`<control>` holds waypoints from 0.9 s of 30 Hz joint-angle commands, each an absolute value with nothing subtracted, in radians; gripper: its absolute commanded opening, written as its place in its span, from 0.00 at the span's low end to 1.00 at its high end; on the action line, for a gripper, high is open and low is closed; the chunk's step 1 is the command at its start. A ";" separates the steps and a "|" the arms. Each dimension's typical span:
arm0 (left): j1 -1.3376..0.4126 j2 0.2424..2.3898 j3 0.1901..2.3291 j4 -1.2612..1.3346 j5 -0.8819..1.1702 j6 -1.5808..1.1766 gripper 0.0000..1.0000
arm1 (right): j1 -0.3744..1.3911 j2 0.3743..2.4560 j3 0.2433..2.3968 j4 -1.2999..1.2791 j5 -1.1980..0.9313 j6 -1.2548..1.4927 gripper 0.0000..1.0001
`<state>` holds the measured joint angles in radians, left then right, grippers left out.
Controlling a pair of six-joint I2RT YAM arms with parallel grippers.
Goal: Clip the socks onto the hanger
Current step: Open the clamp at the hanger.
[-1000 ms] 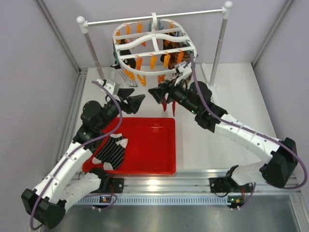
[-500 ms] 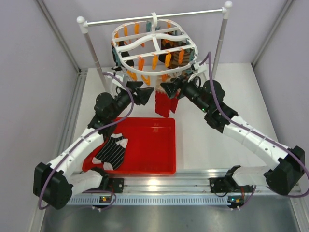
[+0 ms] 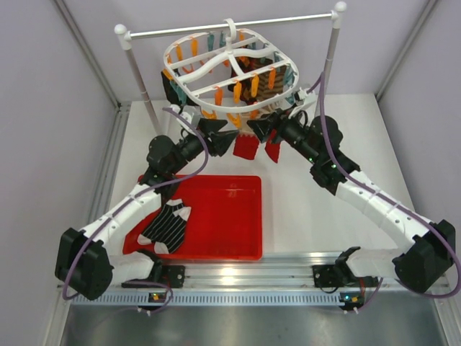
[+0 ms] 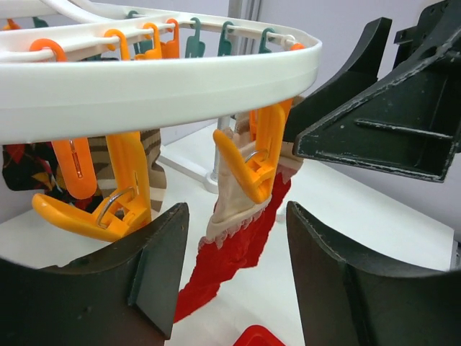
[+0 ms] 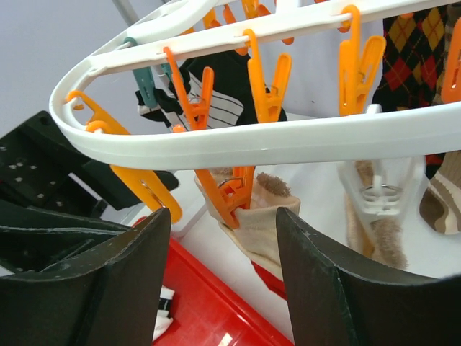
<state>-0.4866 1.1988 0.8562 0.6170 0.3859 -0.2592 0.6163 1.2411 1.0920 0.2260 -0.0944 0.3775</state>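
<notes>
**Both tools wide at the hanger's rim**

The left tool (image 4: 230, 285) stands wide and grips nothing. Just beyond its fingers a beige-pink sock (image 4: 230, 209) hangs pinched in an orange clip (image 4: 248, 162), with a red sock (image 4: 223, 259) behind. The right tool (image 5: 220, 281) is also wide and empty. The hanger (image 3: 229, 50) hangs from the rod (image 3: 173, 29), top centre overhead. A striped black sock (image 3: 167, 225) lies in the red tray (image 3: 230, 216) on the counter (image 3: 302, 216).

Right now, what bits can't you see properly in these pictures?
- Top view: the hanger hides the top of the red sock and its clip.
- Top view: the left arm covers the tray's left edge.
- Left wrist: a left finger hides the red sock's bottom end.
- Right wrist: fingers and the bottom edge leave only a strip of tray.
</notes>
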 commanded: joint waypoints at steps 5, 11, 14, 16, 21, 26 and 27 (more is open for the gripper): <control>-0.505 1.256 0.946 0.732 0.413 -0.244 0.63 | 0.606 1.206 1.094 0.311 -0.212 0.405 0.58; -0.531 1.315 1.002 0.756 0.436 -0.232 0.66 | 0.606 1.200 1.094 0.322 -0.233 0.413 0.57; -0.543 1.336 1.020 0.765 0.442 -0.233 0.60 | 0.606 1.193 1.094 0.321 -0.236 0.416 0.56; -0.546 1.336 1.023 0.765 0.446 -0.223 0.49 | 0.603 1.189 1.094 0.321 -0.235 0.416 0.56; -0.549 1.313 0.997 0.732 0.430 -0.199 0.29 | 0.603 1.178 1.101 0.318 -0.218 0.428 0.56; -0.567 1.299 0.991 0.703 0.422 -0.160 0.11 | 0.604 1.187 1.115 0.328 -0.199 0.451 0.54; -0.572 1.299 0.994 0.701 0.419 -0.149 0.09 | 0.606 1.192 1.118 0.328 -0.192 0.449 0.54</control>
<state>-0.5533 1.3373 0.9764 0.6727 0.4217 -0.1913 0.6102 1.2095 1.0916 0.2626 -0.2085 0.4328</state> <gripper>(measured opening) 0.236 0.544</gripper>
